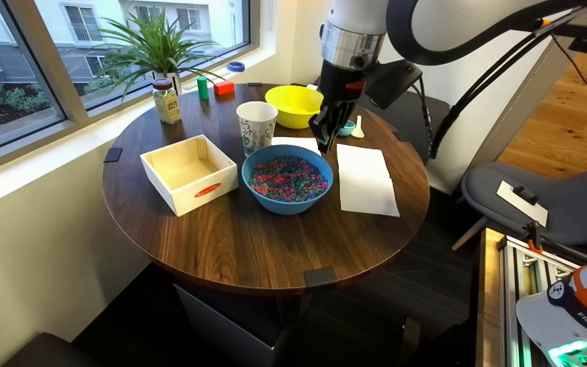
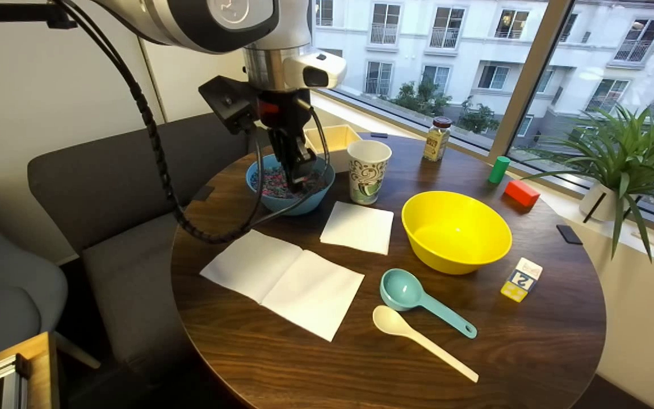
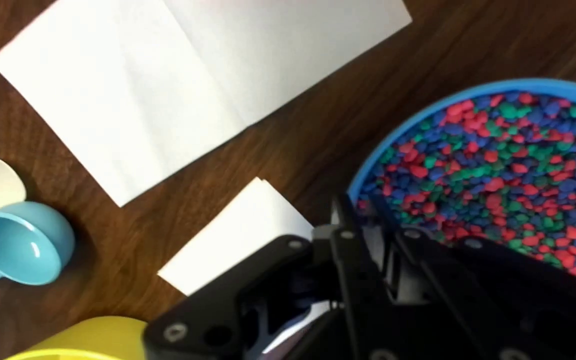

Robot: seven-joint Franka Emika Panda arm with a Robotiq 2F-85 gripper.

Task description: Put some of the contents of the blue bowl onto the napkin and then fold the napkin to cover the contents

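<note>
The blue bowl (image 1: 281,206) stands upright on the table, holding the contents (image 1: 288,178), tiny red, blue and green pieces. The bowl (image 2: 304,208) shows in all views. The napkin (image 1: 367,181) is a white creased sheet lying flat and opened out beside the bowl; it also shows in an exterior view (image 2: 287,278) and the wrist view (image 3: 208,65). My gripper (image 1: 322,148) is at the bowl's rim on the napkins' side. In the wrist view its fingertips (image 3: 360,205) are a narrow gap apart, most likely holding something that can't be made out. Whether they touch the rim is unclear.
A smaller folded napkin (image 2: 358,227) lies between the bowl and a yellow bowl (image 2: 455,233). A paper cup (image 2: 368,170) and a white wooden box (image 1: 191,173) stand close by. A teal scoop (image 2: 403,289) and a cream spoon (image 2: 418,338) lie near the napkin.
</note>
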